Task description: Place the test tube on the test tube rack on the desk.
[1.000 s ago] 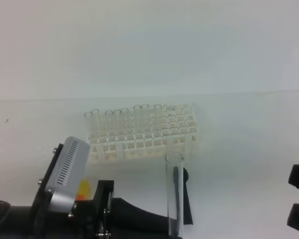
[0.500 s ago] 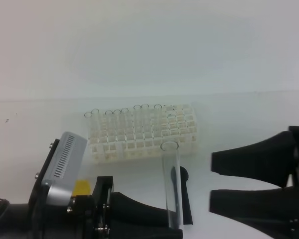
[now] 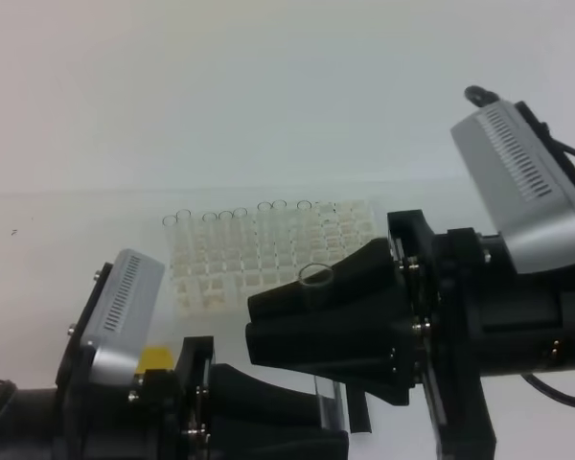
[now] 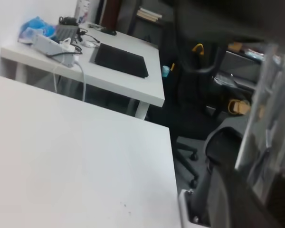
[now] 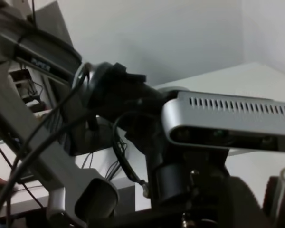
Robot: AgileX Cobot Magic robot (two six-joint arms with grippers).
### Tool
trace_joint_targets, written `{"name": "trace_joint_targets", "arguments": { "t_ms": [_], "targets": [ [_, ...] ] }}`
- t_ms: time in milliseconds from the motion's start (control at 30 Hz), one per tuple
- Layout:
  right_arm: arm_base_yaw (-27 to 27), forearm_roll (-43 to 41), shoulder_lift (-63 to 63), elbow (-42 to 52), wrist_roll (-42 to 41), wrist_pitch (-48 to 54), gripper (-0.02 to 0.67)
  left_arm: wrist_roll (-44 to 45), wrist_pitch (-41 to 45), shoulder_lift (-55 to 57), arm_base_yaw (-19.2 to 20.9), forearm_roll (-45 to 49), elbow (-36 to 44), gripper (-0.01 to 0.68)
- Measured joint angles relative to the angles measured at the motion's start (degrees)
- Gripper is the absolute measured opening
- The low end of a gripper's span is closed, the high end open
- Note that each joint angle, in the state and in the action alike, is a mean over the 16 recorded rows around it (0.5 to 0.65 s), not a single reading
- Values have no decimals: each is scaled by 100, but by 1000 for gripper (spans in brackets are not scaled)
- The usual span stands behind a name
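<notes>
The left gripper [image 3: 331, 422] clamps the slim clear glass test tube [image 3: 318, 287] upright near the white desk's [image 3: 57, 249] front edge; the right gripper [image 3: 259, 331] reaches around its upper part, jaws closed on it. Behind stands the white plastic grid rack [image 3: 230, 264]. A misaligned squeeze could tilt or crack the tube.

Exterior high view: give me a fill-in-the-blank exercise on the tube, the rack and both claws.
1. The slim clear glass test tube stands upright, its lower end in the ____ claw.
2. The right claw reaches across at the tube's ____ end.
3. The white plastic grid test tube rack stands on the plain white ____.
4. Several clear tubes already stand in the rack's ____ row.

Missing words: left; upper; desk; back
</notes>
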Motion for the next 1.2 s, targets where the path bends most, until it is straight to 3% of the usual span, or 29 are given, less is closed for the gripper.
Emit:
{"name": "trace_joint_targets", "arguments": {
  "t_ms": [233,600,900,1200],
  "targets": [
    [40,-39,208,-137,-13,-94,118,-1091,-474,-21,-14,-20,0,161],
    [31,-143,293,-151,-196,-432,114,-2595,-1130,-45,-36,-39,0,213],
    [24,-198,255,-176,-276,-396,113,-1863,-822,-28,-16,-46,3,181],
    [29,-220,192,-195,-283,-651,113,-1266,-498,-13,5,-48,5,317]
  ]
}}
